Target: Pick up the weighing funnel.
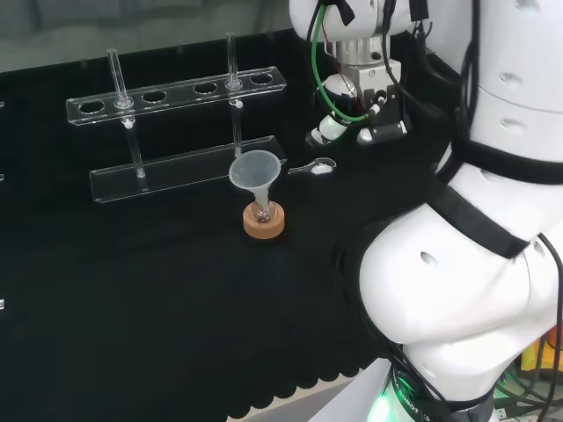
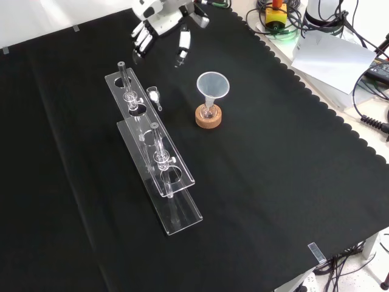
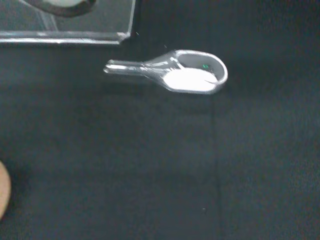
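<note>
The weighing funnel is a small clear scoop with a short stem. It lies flat on the black cloth between the rack and the big funnel. Up close in the wrist view, the weighing funnel has white powder in its bowl. The hand hangs above and just to the right of it in the head view. In the front view the hand is farther off than the scoop, open, with relaxed fingers pointing down and nothing in them. The hand and the scoop are apart.
The big funnel stands with its stem in a small flask on a cork ring, close to the scoop. A clear test-tube rack holding two tubes lies alongside. Cables and papers sit past the cloth's scalloped edge.
</note>
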`<state>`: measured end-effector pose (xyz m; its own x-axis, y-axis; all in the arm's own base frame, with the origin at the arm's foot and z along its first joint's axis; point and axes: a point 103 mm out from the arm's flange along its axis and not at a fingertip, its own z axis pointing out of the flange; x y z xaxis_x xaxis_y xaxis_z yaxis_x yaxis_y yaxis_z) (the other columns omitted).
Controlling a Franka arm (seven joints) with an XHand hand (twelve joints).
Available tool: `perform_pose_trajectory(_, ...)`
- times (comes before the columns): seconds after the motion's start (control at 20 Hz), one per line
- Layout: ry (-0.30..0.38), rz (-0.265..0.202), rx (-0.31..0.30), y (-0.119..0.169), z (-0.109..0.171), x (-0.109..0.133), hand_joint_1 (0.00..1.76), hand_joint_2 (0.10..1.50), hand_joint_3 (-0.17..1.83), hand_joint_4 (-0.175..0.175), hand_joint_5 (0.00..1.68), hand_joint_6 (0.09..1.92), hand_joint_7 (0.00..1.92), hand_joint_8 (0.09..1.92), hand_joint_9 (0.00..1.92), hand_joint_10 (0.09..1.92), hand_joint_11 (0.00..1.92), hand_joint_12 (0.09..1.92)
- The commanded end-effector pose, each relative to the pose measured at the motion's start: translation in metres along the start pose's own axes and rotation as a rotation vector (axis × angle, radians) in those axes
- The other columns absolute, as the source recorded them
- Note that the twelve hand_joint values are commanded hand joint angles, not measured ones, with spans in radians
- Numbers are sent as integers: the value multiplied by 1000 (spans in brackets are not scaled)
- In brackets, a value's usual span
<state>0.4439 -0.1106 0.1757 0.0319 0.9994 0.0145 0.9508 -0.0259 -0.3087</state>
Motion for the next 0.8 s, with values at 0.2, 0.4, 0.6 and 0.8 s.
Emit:
perform_pose_trajectory(0.2, 43, -16, 37, 43, 36, -21, 774, 696, 435, -66, 483, 87, 295, 701, 558, 625, 262, 1415)
perform_pose_trajectory(0.4, 40, -21, 49, 50, 44, -21, 780, 692, 443, -62, 498, 87, 297, 701, 562, 624, 265, 1412)
perform_pose_trajectory(0.6, 35, -28, 63, 55, 52, -23, 801, 688, 452, -57, 522, 87, 301, 702, 565, 622, 268, 1409)
perform_pose_trajectory(0.8, 33, -44, 74, 59, 58, -25, 828, 682, 465, -53, 547, 87, 306, 702, 570, 620, 271, 1406)
